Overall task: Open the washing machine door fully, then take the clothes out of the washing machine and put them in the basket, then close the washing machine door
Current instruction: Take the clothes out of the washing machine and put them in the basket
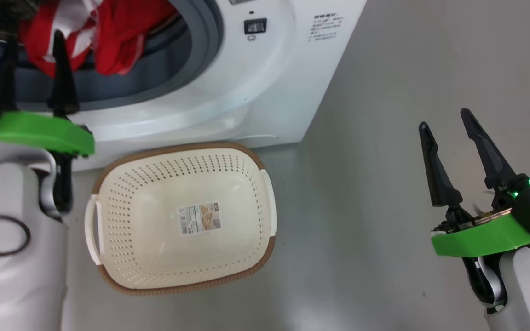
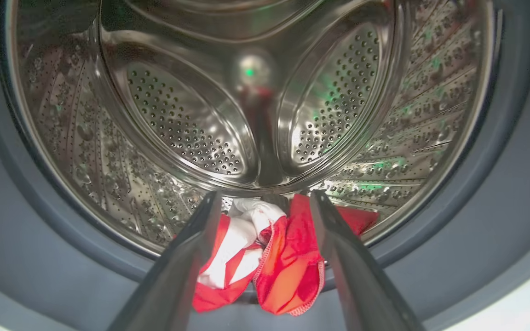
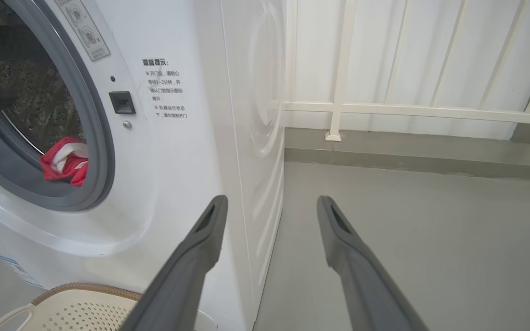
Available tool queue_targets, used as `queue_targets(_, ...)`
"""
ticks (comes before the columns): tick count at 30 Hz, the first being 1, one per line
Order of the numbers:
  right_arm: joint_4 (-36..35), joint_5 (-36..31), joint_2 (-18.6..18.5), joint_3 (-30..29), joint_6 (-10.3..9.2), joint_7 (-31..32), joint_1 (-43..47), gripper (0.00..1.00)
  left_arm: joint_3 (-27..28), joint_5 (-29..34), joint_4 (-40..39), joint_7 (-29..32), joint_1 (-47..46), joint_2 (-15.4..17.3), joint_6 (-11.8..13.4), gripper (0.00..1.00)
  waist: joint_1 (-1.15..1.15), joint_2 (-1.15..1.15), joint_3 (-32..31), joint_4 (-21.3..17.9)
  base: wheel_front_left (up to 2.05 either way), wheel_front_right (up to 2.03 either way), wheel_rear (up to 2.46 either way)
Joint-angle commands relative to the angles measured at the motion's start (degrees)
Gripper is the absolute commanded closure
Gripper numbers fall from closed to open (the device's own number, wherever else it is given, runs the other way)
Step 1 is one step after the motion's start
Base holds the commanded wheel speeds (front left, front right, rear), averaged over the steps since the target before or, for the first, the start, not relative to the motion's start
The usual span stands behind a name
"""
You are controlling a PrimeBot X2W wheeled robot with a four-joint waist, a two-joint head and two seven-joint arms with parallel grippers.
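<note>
1. Head view: the basket (image 1: 122, 207) sits on the floor (image 1: 361, 184) before the washing machine (image 1: 269, 69); the right gripper (image 1: 444, 118) is wide open, well aside.
2. Left wrist view: the left gripper (image 2: 265, 197) is spread wide, and the clothes (image 2: 288, 257) show between its fingers at the drum (image 2: 177, 124) mouth.

Grey floor (image 1: 375, 230): white washing machine (image 1: 283, 82) stands at far left; cream basket (image 1: 122, 230) sits just in front of it.

Right tool (image 3: 270, 202) spread beside washing machine (image 3: 173, 184).
</note>
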Motion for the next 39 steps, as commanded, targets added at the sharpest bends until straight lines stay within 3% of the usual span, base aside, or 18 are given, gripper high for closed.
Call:
queue_targets(1, -1.6, 0.6, -0.2, 1.3, 0.37, -0.4, -0.8, 0.0, 1.6, 0.1, 0.3, -0.6, -2.3, 3.1, 0.8, 0.0, 0.0, 0.0, 3.1, -1.3, 0.0, 0.0, 0.0)
queue_targets(10, -1.4, 1.0, 0.4, 2.2, 0.37, -0.4, -2.6, 0.0, 0.1, 3.9, 9.0, -0.1, -10.1, 7.1, 3.4, 0.0, 0.0, 0.0, 6.5, -3.1, 0.0, 0.0, 0.0)
queue_targets(15, -1.1, 1.4, 0.6, 3.2, 0.37, -0.4, -3.5, 0.0, -4.8, 10.2, 15.9, 2.8, -15.7, 11.2, 6.0, 0.0, 0.0, 0.0, 7.5, -4.6, 0.0, 0.0, 0.0)
queue_targets(23, -0.9, 2.0, 0.8, 4.4, 0.37, -0.4, -3.7, 0.0, -8.4, 15.0, 23.3, 8.3, -20.0, 14.5, 10.1, 0.0, 0.0, 0.0, 7.9, -6.4, 0.0, 0.0, 0.0)
queue_targets(35, -0.8, 2.4, 0.7, 5.3, 0.37, -0.4, -4.5, 0.0, -8.0, 13.4, 29.9, 10.7, -22.1, 16.2, 10.5, 0.0, 0.0, 0.0, 9.0, -8.4, 0.0, 0.0, 0.0)
queue_targets(38, -0.7, 2.4, 0.8, 5.2, 0.37, -0.4, -4.7, 0.0, -8.2, 13.1, 30.5, 9.6, -22.7, 16.2, 9.9, 1.0, 0.0, 0.0, 9.0, -8.3, 0.0, 0.0, 0.0)
queue_targets(39, -0.7, 2.4, 0.9, 5.1, 0.37, -0.4, -4.7, 0.0, -8.1, 12.8, 30.6, 9.0, -22.7, 16.1, 9.8, 1.0, 0.0, 0.0, 8.9, -8.3, 0.0, 0.0, 0.0)
